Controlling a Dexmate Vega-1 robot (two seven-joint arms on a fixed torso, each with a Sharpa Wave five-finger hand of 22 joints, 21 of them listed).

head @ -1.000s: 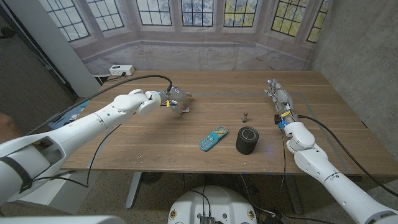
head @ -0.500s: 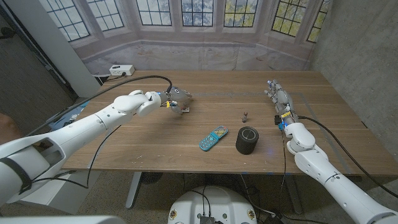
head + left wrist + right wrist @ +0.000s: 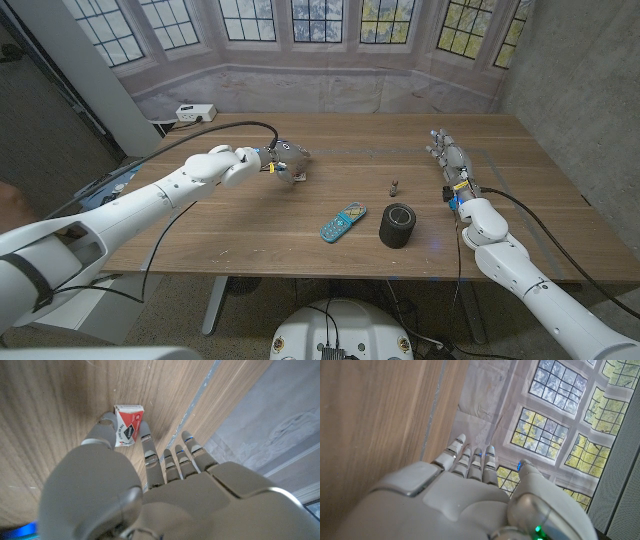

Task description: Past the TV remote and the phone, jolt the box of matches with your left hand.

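The box of matches (image 3: pixel 127 431) is small, red and white, and lies on the wooden table (image 3: pixel 250 230) at the far left of the middle. In the head view the box of matches (image 3: pixel 298 177) peeks out just under my left hand (image 3: pixel 283 160). My left hand (image 3: pixel 150 495) reaches over it with fingers stretched out; the thumb tip touches one side of the box and a finger lies along the other. My right hand (image 3: pixel 449 153) hovers on edge above the far right of the table, fingers straight, holding nothing. The same right hand (image 3: pixel 470 480) shows against the windows.
A teal handset with buttons (image 3: pixel 343 222) lies near the front middle, beside a black cylinder (image 3: pixel 399 225). A small dark figure (image 3: pixel 394 186) stands behind them. A white power box (image 3: pixel 195 112) sits at the far left corner.
Apart from a very slight shift of my left hand at the box of matches, nothing has visibly moved. The right arm is still.
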